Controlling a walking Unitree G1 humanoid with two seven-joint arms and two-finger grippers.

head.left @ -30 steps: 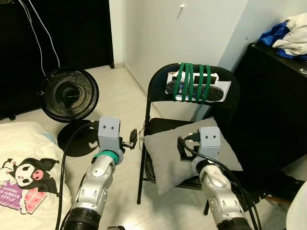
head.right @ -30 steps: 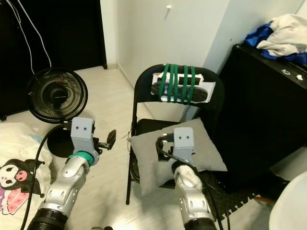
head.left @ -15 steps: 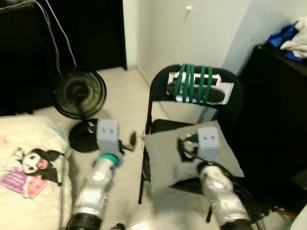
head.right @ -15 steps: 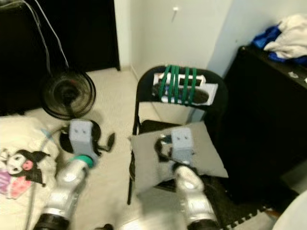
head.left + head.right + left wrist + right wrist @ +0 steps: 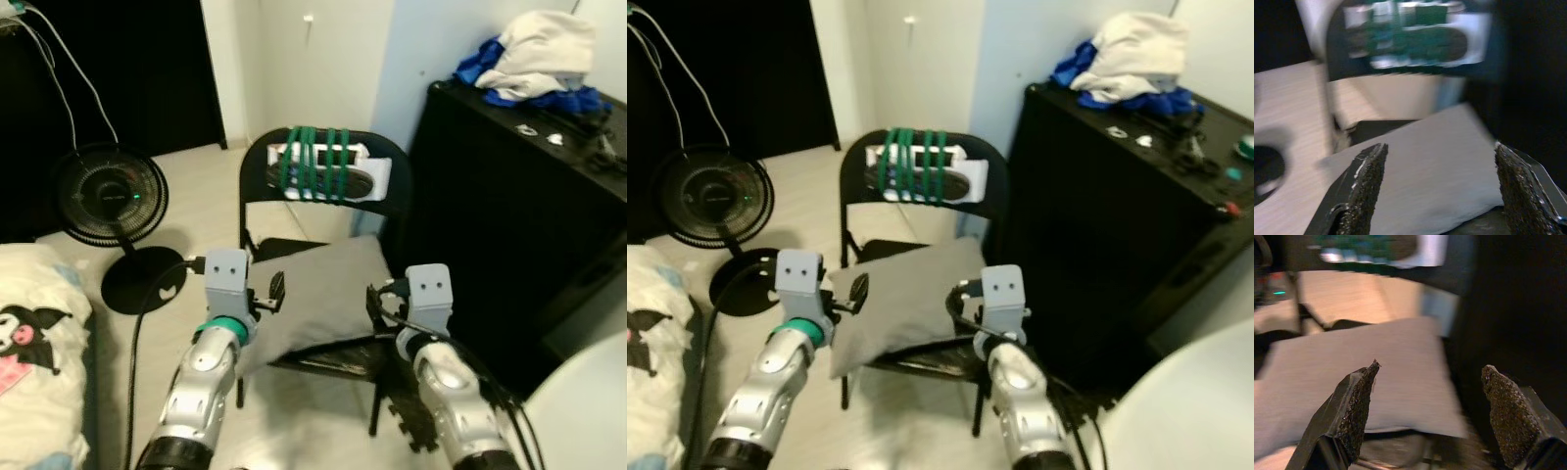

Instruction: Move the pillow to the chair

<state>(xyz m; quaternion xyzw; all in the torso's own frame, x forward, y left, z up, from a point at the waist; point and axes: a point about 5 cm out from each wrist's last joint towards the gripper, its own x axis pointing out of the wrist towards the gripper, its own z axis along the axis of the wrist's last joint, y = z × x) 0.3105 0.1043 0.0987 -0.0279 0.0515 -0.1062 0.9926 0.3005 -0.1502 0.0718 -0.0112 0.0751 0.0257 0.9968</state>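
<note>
A grey pillow (image 5: 315, 292) lies on the seat of a black folding chair (image 5: 257, 166), one corner hanging over the seat's front left edge. Green straps (image 5: 312, 163) bind a white and black item to the chair's backrest. My left gripper (image 5: 275, 289) hovers open at the pillow's left edge, holding nothing. In the left wrist view the pillow (image 5: 1425, 161) lies beyond the spread fingers (image 5: 1359, 188). My right gripper (image 5: 378, 302) stands open at the pillow's right front corner, also with nothing in it. The right wrist view shows the pillow (image 5: 1361, 364) past the fingertips (image 5: 1354, 406).
A black cabinet (image 5: 509, 206) stands close to the chair's right, with blue and white clothes (image 5: 534, 54) on top. A black floor fan (image 5: 98, 196) is at the left, and a bed with a cartoon print (image 5: 29, 323) lies beside it. A white rounded object (image 5: 578, 411) fills the lower right corner.
The whole picture has shifted left as the camera swung right and drew nearer the cabinet. The pillow stays on the seat. My left gripper now stands over the pillow's edge.
</note>
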